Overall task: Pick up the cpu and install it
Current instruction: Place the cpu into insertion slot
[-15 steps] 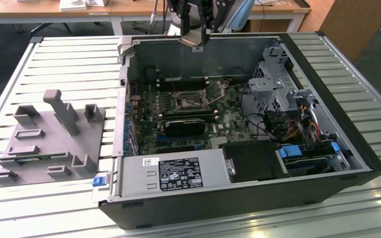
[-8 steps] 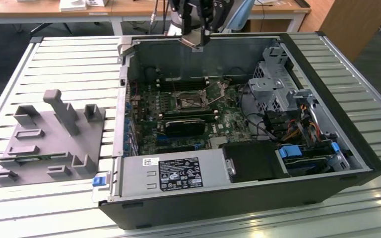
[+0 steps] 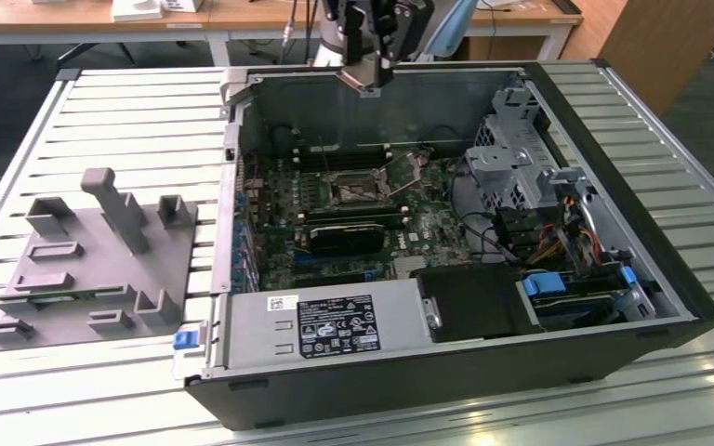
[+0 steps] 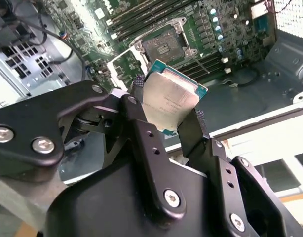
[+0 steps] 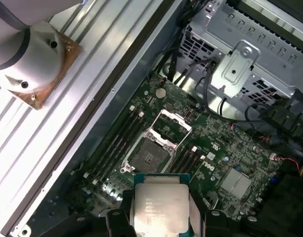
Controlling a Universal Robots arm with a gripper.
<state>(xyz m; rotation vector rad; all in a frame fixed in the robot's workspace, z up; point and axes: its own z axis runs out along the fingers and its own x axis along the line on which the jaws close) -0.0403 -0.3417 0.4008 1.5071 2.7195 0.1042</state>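
Your gripper (image 4: pixel 167 102) is clamped on the cpu (image 5: pixel 160 210) by opposite edges, sparing its faces; it hangs above the open computer case (image 3: pixel 456 376), the socket (image 5: pixel 149 156) below, frame lifted to receive it.

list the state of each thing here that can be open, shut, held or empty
cpu, held by its edges in the jaws, in the air above the motherboard, not seated
gripper, shut on the cpu
socket, empty, its metal frame flipped open
computer case, lying on its side, side panel off, inside exposed
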